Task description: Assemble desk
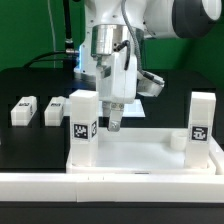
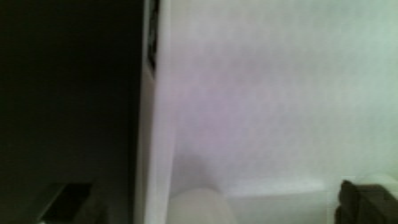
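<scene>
The white desk slab (image 1: 130, 152) lies flat near the front of the black table. Two tagged legs stand upright on it, one at the exterior view's left corner (image 1: 82, 125) and one at the right corner (image 1: 202, 120). Two more legs (image 1: 22, 110) (image 1: 52, 110) lie loose on the table at the left. My gripper (image 1: 113, 122) points down over the slab, close beside the left upright leg, open and holding nothing. In the wrist view the gripper (image 2: 221, 205) shows dark fingertips (image 2: 370, 203) wide apart around a blurred white surface (image 2: 267, 100).
A long white border rail (image 1: 110, 186) runs along the front edge, just before the slab. A small white stub (image 1: 178, 140) sits on the slab near the right leg. The arm's body rises behind the slab.
</scene>
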`<state>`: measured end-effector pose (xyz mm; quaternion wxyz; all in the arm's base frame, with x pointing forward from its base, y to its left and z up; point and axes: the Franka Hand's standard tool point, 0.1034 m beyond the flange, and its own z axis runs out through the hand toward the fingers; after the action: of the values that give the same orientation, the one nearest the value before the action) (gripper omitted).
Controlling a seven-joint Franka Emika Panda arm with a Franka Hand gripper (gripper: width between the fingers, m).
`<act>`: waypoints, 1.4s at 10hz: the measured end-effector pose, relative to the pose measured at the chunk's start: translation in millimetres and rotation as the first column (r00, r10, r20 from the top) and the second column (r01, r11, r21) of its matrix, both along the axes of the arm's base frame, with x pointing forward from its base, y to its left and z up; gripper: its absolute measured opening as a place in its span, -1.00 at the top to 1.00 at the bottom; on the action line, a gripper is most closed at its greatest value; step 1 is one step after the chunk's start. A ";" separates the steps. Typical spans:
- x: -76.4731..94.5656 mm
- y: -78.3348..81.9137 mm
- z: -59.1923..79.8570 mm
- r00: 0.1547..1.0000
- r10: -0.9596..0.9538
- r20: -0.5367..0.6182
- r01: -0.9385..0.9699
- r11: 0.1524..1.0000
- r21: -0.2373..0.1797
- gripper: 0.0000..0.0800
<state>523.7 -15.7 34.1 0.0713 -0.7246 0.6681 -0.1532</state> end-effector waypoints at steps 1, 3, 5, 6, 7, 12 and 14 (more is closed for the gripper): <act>1.9 -2.1 2.3 1.000 -0.005 0.005 0.005 1.000 0.001 -0.62; 23.3 4.1 48.4 0.998 -0.034 0.048 0.028 0.992 0.123 -0.62; 33.1 14.0 72.0 0.993 -0.100 0.068 0.084 0.975 0.204 -0.62; 34.3 22.4 71.3 0.991 -0.110 0.074 0.093 0.974 0.204 -0.62; 30.3 29.6 60.8 0.993 -0.104 0.057 0.091 0.975 0.202 -0.62; 17.2 17.2 30.7 0.997 -0.081 0.000 0.080 0.981 0.176 -0.62; 27.9 28.5 65.8 0.997 -0.070 0.036 0.059 0.968 0.245 -0.62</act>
<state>551.6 12.8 99.8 0.1695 -0.6847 0.7033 -0.0884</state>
